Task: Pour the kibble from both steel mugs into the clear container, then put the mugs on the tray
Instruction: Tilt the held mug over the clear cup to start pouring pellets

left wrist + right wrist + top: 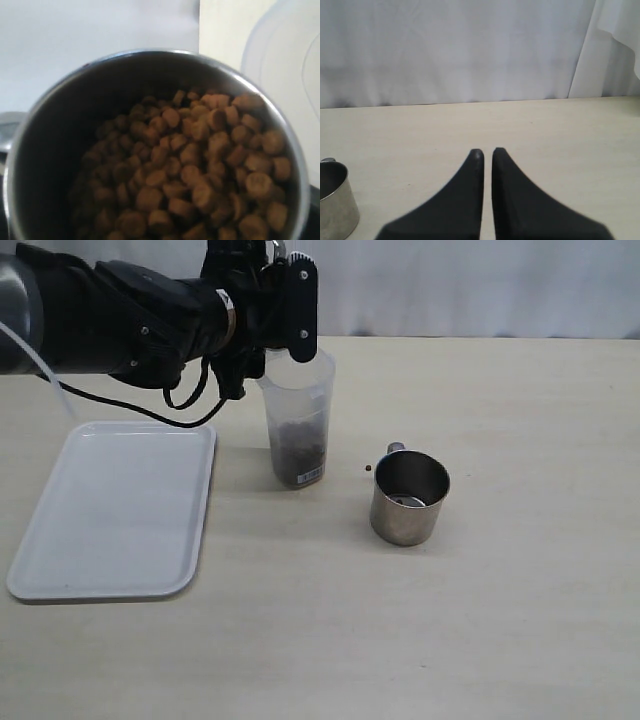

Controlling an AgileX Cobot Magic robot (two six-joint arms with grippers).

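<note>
Left hand (275,330) is up at the 12 o'clock edge of the clear container (297,400), right over its rim. It has the full mug (75,125) clamped, and that is a judgement from the wrist view, since no fingers show there. The kibble (200,165) is heaped to one side of the mug. The container already holds a dark layer at the bottom.

Handling: a stiff steel mug won't give under a squeeze, but its polished wall looks slippery and the load adds some weight. Hold it firmly across the body or at the handle. The pellets are dry and loose and should go in a rush once the tilt is steep enough. The container is tall, narrow and probably light, so a knock on its rim could tip it.

The empty mug (408,510) stands at 4 o'clock from the container, and a stray pellet (368,469) lies on the table (500,620) between them. The tray (110,510) is out at 9 o'clock, bare.

The exterior view places the hand over the container, but the hand hides the mug it holds. The left wrist view shows that mug's contents and not the container. The right hand (487,152) appears only in its own wrist view, fingertips pressed nearly together and holding nothing, well above the table.
</note>
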